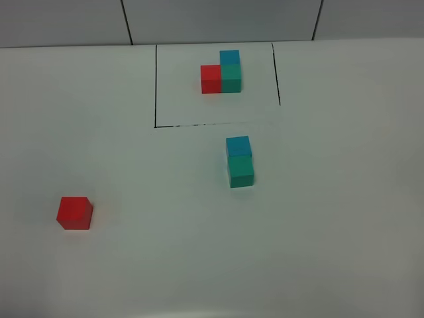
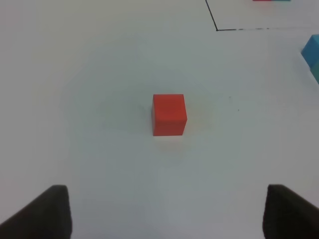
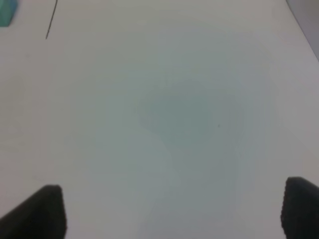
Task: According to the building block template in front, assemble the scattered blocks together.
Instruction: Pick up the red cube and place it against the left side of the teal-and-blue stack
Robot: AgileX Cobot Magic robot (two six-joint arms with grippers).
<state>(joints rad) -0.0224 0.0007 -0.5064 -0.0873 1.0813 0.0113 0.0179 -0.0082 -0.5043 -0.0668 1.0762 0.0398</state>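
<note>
The building block template (image 1: 222, 71) is an L of red, teal-green and blue cubes inside black drawn lines at the back centre. Of the scattered blocks, the sky-blue cube (image 1: 238, 146) touches the far side of the teal-green cube (image 1: 241, 171) in mid-table. The red cube (image 1: 75, 212) lies alone at the front left. In the left wrist view the red cube (image 2: 169, 114) sits ahead of my open, empty left gripper (image 2: 167, 211), centred between its fingers and apart from them. My right gripper (image 3: 172, 211) is open and empty over bare table. Neither gripper shows in the exterior view.
The white table (image 1: 344, 218) is bare to the right of the cube pair. The black frame line (image 2: 249, 29) and the sky-blue cube's edge (image 2: 311, 50) show in the left wrist view. A teal-green cube corner (image 3: 5, 14) shows in the right wrist view.
</note>
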